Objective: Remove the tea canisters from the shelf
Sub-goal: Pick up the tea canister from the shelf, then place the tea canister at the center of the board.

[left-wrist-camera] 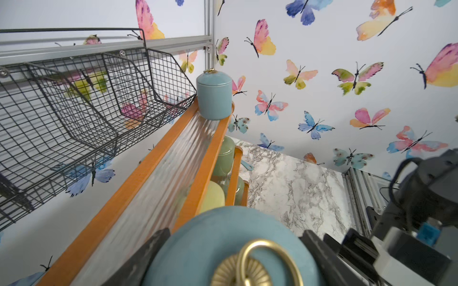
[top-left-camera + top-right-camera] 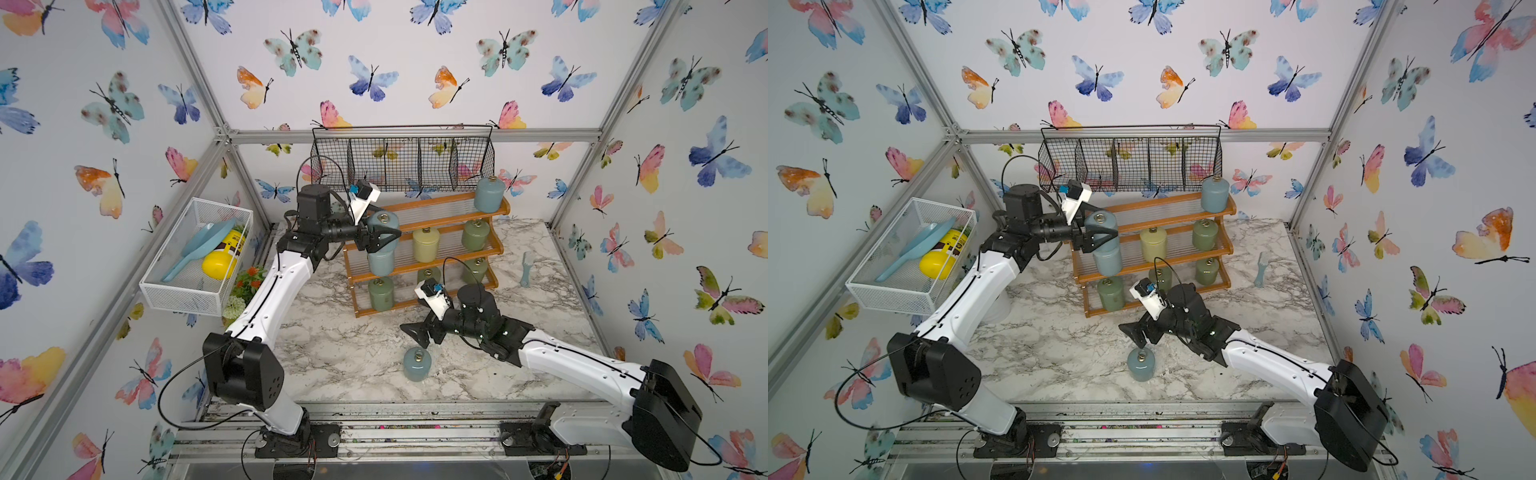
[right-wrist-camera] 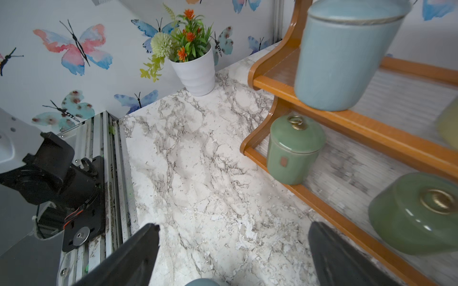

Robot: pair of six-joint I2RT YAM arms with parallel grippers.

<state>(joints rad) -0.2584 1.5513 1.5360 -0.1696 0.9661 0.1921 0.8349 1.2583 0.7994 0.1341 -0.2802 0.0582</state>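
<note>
Left tool (image 2: 386,233): clamped on blue canister (image 2: 388,224), axis upright, ring pull up, at shelf (image 2: 449,220) left end.
Right tool (image 2: 413,336): jaws wide, empty.

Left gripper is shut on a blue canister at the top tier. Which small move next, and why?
Probably draw it forward, off the shelf, without lowering: the left gripper grips the blue canister at the top tier, and another canister stands directly below.

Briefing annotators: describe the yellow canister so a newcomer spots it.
Find the stepped wooden shelf at the back of the marble table. On its middle tier, the pale yellow canister stands between a blue-grey canister and a green canister, the only yellow one.
</note>
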